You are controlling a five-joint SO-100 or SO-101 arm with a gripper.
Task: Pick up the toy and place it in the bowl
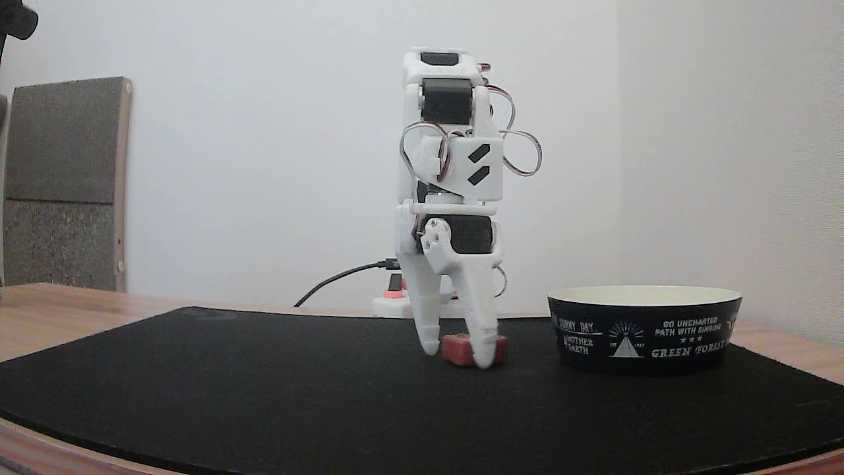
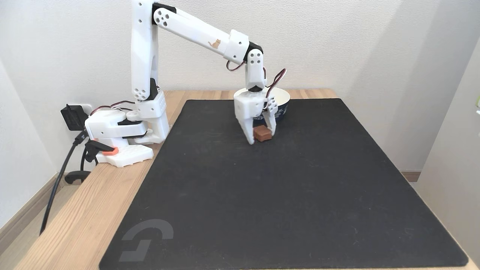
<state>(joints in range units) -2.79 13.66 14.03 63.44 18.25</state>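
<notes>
Your hand (image 1: 457, 355) points straight down at the black mat (image 2: 285, 195), its two white fingers partly spread with the toy (image 1: 463, 348) between them. The red toy rests on the mat, and in both fixed views the fingertips reach down beside it; you cannot tell whether they press on it. The bowl (image 1: 645, 330) stands on the mat near the toy, apart from it, on the right in a fixed view.
</notes>
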